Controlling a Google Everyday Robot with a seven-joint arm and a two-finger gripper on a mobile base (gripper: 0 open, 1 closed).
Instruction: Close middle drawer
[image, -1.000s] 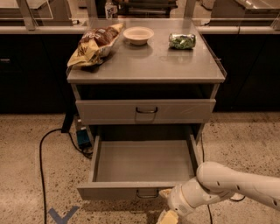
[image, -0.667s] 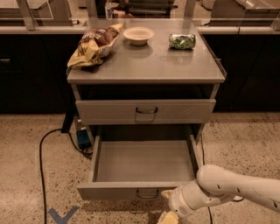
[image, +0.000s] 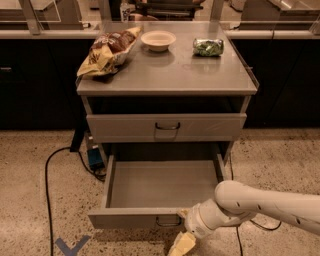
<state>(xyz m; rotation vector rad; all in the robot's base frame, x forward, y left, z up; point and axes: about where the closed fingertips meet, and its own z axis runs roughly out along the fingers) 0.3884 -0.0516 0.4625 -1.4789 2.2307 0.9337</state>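
Observation:
The middle drawer (image: 162, 185) is pulled far out of the grey cabinet and is empty inside. Its flat front (image: 130, 218) faces me, with a small dark loop handle (image: 168, 220) at centre. My gripper (image: 182, 243) hangs on the white arm (image: 260, 202), which comes in from the right. The gripper is just below and slightly right of the handle, in front of the drawer front, at the bottom edge of the view. The upper drawer (image: 166, 127) is shut. The lowest drawer is hidden under the open one.
On the cabinet top (image: 170, 75) lie a chip bag (image: 107, 50), a white bowl (image: 158, 40) and a green can (image: 208, 47). A black cable (image: 48, 175) and a blue box (image: 95, 159) lie on the speckled floor at the left. Dark counters stand behind.
The arm and gripper have shifted slightly left, closer to the drawer's handle. The drawer stays equally far open.

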